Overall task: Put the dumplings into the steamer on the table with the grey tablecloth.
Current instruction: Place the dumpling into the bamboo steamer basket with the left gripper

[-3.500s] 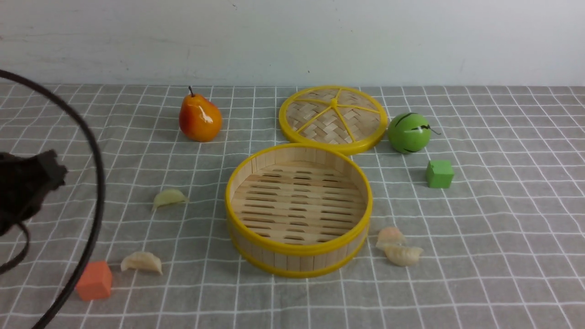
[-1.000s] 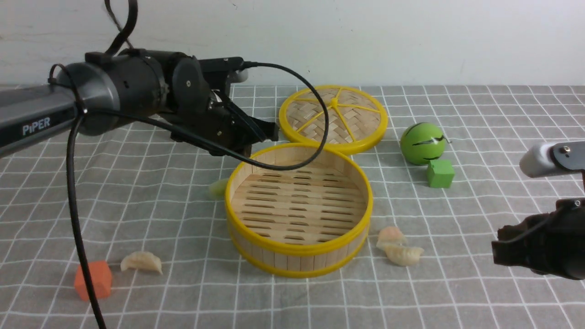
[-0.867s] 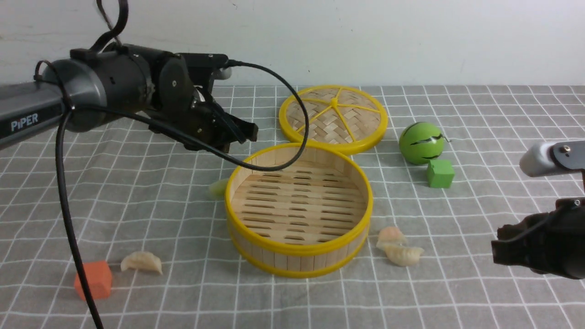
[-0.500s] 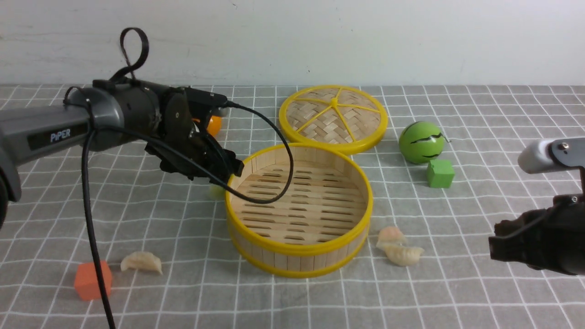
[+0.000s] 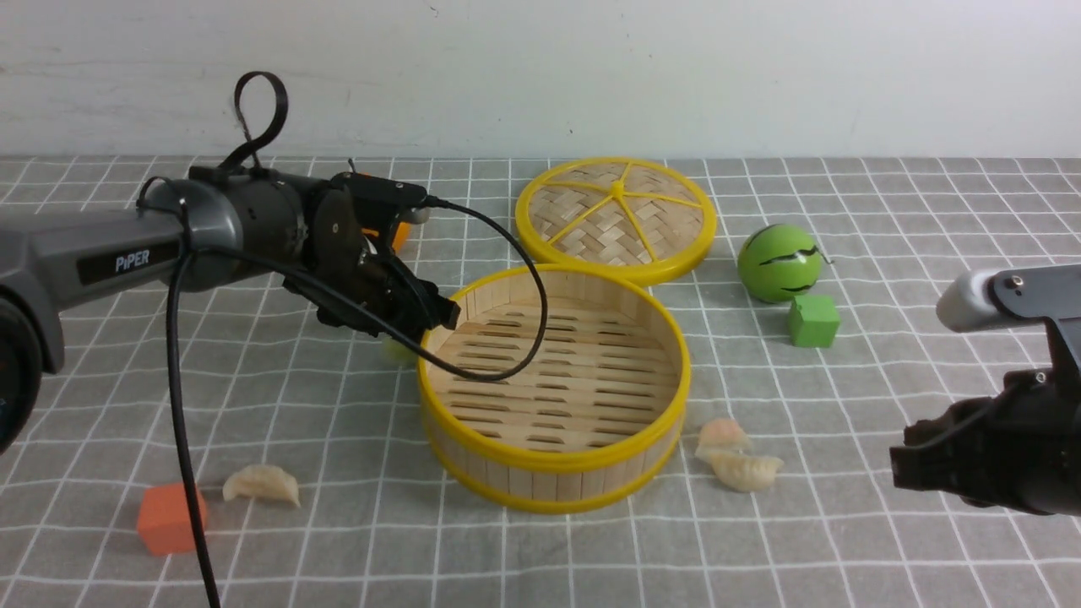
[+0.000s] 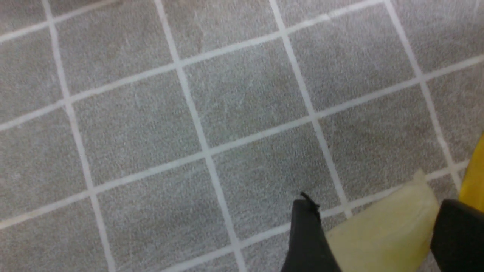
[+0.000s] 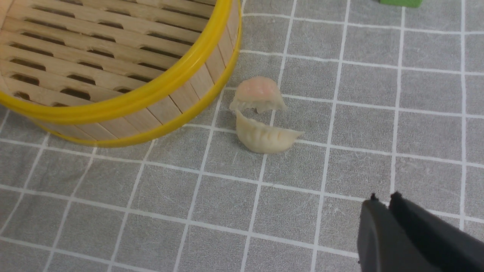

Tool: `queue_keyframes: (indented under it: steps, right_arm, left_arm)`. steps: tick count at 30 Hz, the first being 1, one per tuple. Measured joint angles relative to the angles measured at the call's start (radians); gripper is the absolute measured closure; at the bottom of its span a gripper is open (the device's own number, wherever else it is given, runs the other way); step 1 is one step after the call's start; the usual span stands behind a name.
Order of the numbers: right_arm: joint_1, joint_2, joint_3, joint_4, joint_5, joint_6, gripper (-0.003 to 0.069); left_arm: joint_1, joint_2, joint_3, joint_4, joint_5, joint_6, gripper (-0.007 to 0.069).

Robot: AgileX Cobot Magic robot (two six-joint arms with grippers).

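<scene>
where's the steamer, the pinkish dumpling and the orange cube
steamer (image 5: pixel 549 483), front view, near wall slats
pinkish dumpling (image 7: pixel 258 90), right wrist view, domed top
orange cube (image 5: pixel 169 525), front view, front face

Pink dumpling (image 7: pixel 258 92) against cream dumpling (image 7: pixel 266 136), just beside steamer (image 7: pixel 113 109), on grey tablecloth (image 7: pixel 340 124).

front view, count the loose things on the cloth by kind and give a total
dumplings: 4
cubes: 2
toy fruits: 2 (one mostly hidden)
steamer: 1
lid: 1
total: 10
</scene>
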Motion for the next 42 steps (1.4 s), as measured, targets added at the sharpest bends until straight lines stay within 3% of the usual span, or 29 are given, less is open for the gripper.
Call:
queue_keyframes:
  steps: [9,14,18,23,34,42]
  right_arm:
    - [0.000,0.000,0.000,0.012,0.000,0.000,0.0618]
    - [0.000,0.000,0.000,0.018,0.000,-0.002,0.0616]
    - [0.000,0.000,0.000,0.019,0.000,-0.003,0.0616]
    - [0.000,0.000,0.000,0.022,0.001,-0.003,0.0615]
    - [0.000,0.000,0.000,0.022,0.004,-0.003,0.0612]
    - [0.000,0.000,0.000,0.023,-0.002,-0.003,0.0612]
  left_arm:
    - [0.000,0.013,0.000,-0.010,-0.009,0.002,0.0221]
    - [0.000,0.027,-0.005,-0.015,-0.019,0.054,0.0326]
    - [-0.001,0.031,-0.006,-0.015,-0.033,0.067,0.0454]
    - [-0.002,0.017,-0.007,-0.016,0.005,0.040,0.0462]
    - [0.000,-0.122,-0.004,-0.017,0.084,-0.138,0.0484]
    - [-0.055,-0.192,-0.004,-0.190,0.077,-0.175,0.0484]
